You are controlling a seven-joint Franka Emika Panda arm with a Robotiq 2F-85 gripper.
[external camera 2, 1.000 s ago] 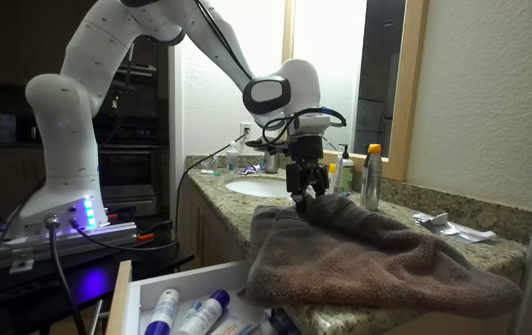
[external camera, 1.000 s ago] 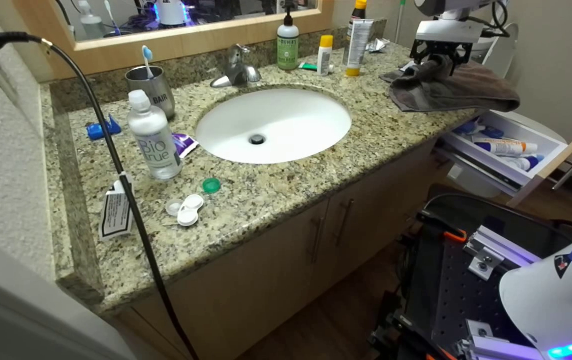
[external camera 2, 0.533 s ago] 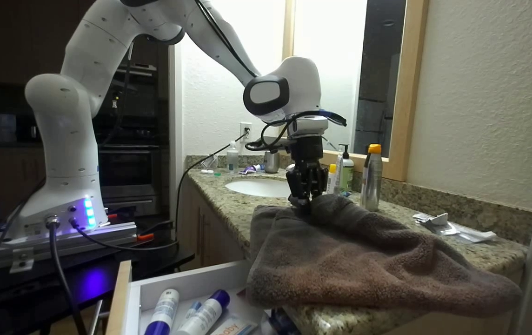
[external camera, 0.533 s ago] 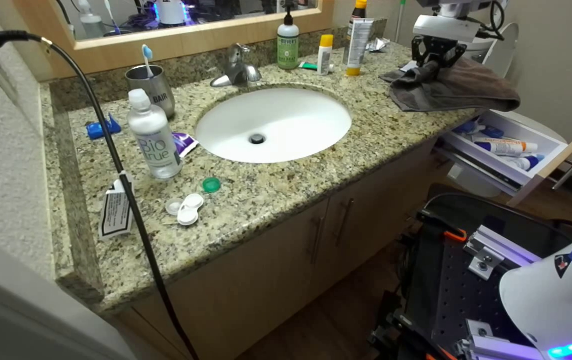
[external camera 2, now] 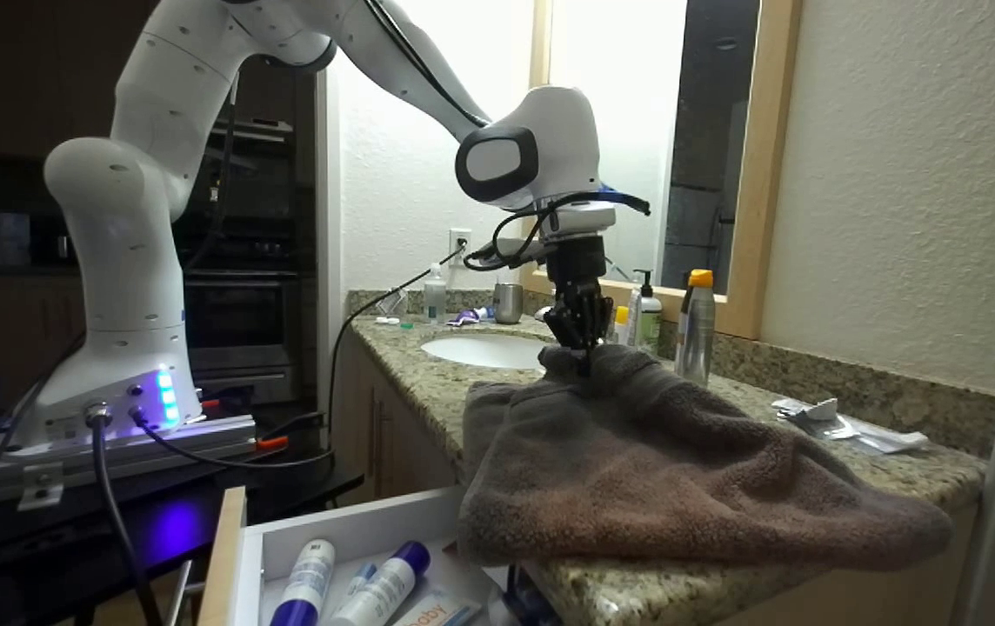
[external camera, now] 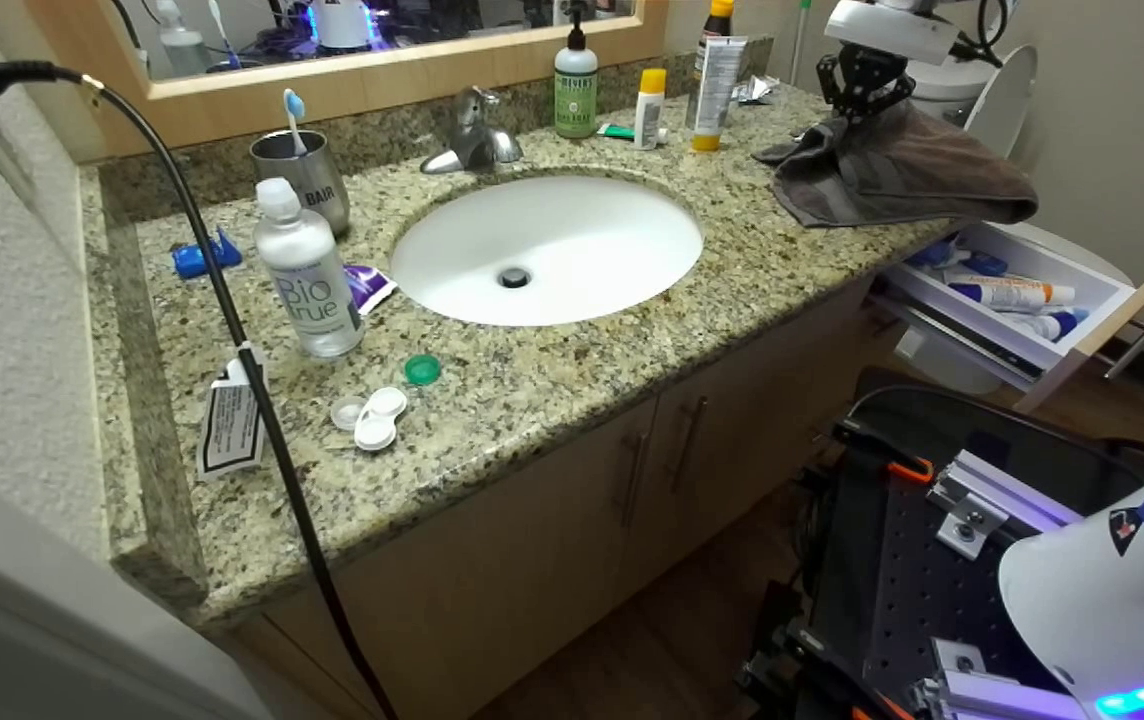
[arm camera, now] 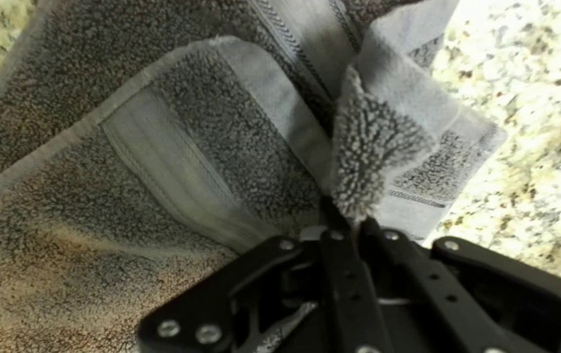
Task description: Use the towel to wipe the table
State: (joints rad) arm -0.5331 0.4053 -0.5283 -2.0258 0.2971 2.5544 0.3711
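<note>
Exterior views are both showing the speckled counter point(external camera: 552, 390), which is running across the frame. At upper left in an exterior view the white robot arm point(external camera 2: 171, 96) is arching toward the centre. The brown-grey towel point(external camera 2: 680, 478) is lying rumpled on the counter's end at lower right there, part of it reaching past the edge, and is filling the left side of the wrist view. At lower left in an exterior view the drawer point(external camera 2: 358, 515) is standing open. Near mid-frame in an exterior view the white sink point(external camera: 582, 250) is showing. At lower centre of the wrist view the gripper point(arm camera: 351, 223) is clamping on a fold of the towel, its two sides nearly meeting around the cloth. At top centre in an exterior view the soap bottle point(external camera: 575, 95) is standing upright; at left the Biotrue bottle point(external camera: 310, 270) is standing in front of the steel cup point(external camera: 324, 185), where the toothbrush point(external camera: 295, 125) is leaning. Below them the white lens case point(external camera: 378, 428) is lying near the green disc point(external camera: 422, 370).
</note>
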